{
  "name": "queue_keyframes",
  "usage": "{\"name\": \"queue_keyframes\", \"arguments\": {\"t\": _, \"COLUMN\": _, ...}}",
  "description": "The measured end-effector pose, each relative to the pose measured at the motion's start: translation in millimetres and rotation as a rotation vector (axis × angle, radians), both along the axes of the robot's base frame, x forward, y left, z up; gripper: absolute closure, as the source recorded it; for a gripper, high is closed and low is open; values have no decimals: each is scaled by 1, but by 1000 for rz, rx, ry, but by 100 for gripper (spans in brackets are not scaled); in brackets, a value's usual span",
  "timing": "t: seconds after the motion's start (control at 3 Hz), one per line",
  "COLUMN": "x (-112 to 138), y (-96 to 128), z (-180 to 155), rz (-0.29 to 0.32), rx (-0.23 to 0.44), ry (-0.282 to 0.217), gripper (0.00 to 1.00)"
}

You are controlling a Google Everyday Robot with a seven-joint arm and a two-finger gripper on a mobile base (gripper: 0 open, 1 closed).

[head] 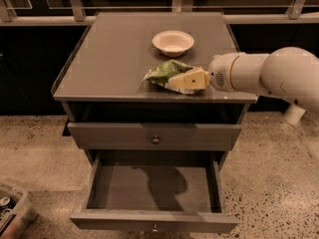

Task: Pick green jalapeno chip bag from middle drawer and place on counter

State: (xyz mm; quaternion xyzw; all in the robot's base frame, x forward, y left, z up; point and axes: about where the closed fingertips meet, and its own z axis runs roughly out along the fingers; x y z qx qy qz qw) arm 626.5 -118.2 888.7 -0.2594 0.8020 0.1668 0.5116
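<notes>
The green jalapeno chip bag (166,72) lies low on the counter (112,59), near its front right edge, just in front of a white bowl (173,42). My gripper (189,80) reaches in from the right on a white arm (264,73). Its pale fingers (192,77) are open at the bag's right end. The middle drawer (124,188) is pulled open below the counter, and its grey floor holds only a shadow.
The closed drawer front (155,136) with a round metal knob sits above the open drawer. A bin with cans (11,210) stands on the speckled floor at the lower left. A metal railing (75,4) runs behind the counter.
</notes>
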Motion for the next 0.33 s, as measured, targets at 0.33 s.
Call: {"name": "queue_keyframes", "arguments": {"t": 0.33, "x": 0, "y": 0, "z": 0, "rz": 0, "rx": 0, "ry": 0, "gripper": 0}}
